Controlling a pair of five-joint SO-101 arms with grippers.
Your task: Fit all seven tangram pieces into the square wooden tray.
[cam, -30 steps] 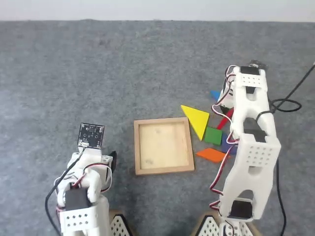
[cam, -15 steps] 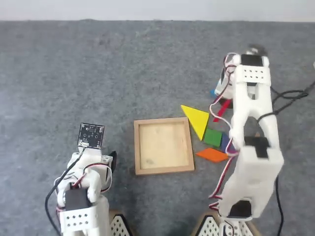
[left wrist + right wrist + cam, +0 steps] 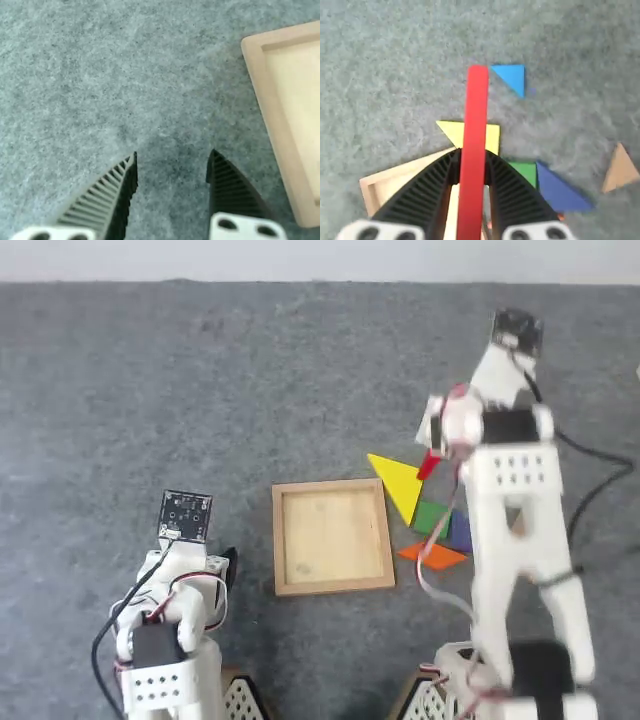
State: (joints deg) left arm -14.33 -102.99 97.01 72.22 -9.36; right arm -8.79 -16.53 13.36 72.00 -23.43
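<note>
The square wooden tray lies empty in the middle of the grey mat. My right gripper is shut on a red piece, held on edge above the mat; in the high view the red piece hangs beside the yellow triangle. A green square, a dark blue triangle, an orange piece, a light blue triangle and a tan triangle lie flat to the tray's right. My left gripper stands open over bare mat beside the tray's corner.
The right arm rises tall over the loose pieces and hides part of them from above. Cables trail at the right edge. Bare grey mat stretches behind and to the left of the tray.
The right arm has risen and swung toward the tray's side, lifting the red piece off the mat. The left arm has stayed still.
</note>
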